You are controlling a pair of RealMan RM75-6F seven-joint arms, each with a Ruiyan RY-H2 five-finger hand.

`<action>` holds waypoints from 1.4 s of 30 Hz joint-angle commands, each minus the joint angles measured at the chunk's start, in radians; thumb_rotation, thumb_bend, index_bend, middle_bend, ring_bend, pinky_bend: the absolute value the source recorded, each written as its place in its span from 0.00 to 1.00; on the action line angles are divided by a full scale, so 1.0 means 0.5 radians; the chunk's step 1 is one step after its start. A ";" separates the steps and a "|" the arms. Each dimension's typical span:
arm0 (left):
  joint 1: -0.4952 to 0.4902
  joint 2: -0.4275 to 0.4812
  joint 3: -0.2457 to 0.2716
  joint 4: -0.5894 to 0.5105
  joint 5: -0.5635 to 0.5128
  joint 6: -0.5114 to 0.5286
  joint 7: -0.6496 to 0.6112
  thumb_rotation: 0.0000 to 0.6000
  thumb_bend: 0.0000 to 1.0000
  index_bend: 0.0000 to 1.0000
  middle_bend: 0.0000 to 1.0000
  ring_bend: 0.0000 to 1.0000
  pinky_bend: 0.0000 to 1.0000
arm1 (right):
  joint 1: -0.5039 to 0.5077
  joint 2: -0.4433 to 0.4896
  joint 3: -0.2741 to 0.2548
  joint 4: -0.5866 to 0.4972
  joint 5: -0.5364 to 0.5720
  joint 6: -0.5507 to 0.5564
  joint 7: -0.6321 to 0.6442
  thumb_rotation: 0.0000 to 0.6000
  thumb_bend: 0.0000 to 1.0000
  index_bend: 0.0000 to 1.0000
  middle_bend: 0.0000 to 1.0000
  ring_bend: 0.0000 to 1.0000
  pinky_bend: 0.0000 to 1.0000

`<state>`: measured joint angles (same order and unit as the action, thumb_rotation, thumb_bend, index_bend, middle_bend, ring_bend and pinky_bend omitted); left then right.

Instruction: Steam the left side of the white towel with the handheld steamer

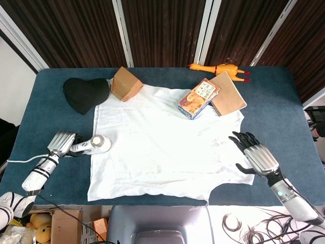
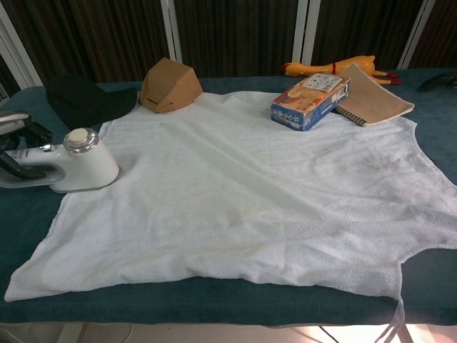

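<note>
Across the middle of the frame runs a dark blue desk (image 1: 274, 109), backed by brown slatted panels with pale uprights. One white towel (image 1: 162, 145) lies spread over its centre, rumpled at the edges. One handheld steamer (image 1: 95, 145) stands at the towel's left edge, its base on the cloth; the left hand (image 1: 61, 144) grasps its handle at the lower left. The right hand (image 1: 256, 155) hovers at the lower right by the towel's corner, fingers spread, holding nothing. Along the top sit one black cap (image 1: 85, 94), one brown cardboard box (image 1: 125, 84), one printed carton (image 1: 198, 98), one spiral notebook (image 1: 229, 93) and one rubber chicken (image 1: 218, 68).
</note>
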<state>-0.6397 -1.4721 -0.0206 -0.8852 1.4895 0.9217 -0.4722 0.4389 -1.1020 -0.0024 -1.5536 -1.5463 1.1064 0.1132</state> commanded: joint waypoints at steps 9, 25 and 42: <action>0.038 -0.044 0.043 0.000 0.070 0.097 -0.292 1.00 0.59 0.98 0.97 0.94 1.00 | -0.014 0.008 -0.002 0.015 0.007 0.001 0.023 1.00 0.27 0.00 0.00 0.00 0.00; -0.007 0.204 -0.135 -0.471 -0.155 -0.013 -0.743 1.00 0.66 1.00 1.00 1.00 1.00 | -0.024 -0.018 -0.024 0.103 -0.003 -0.026 0.153 1.00 0.27 0.00 0.00 0.00 0.00; -0.379 -0.393 -0.546 -0.700 -1.211 -0.109 1.016 1.00 0.64 1.00 1.00 1.00 1.00 | -0.083 -0.019 -0.086 0.237 -0.138 0.105 0.325 1.00 0.27 0.00 0.00 0.00 0.00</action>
<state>-0.7694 -1.5826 -0.2360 -1.2267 0.9985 0.8917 -0.0589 0.3987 -1.1132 -0.0440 -1.4372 -1.6137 1.1575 0.2724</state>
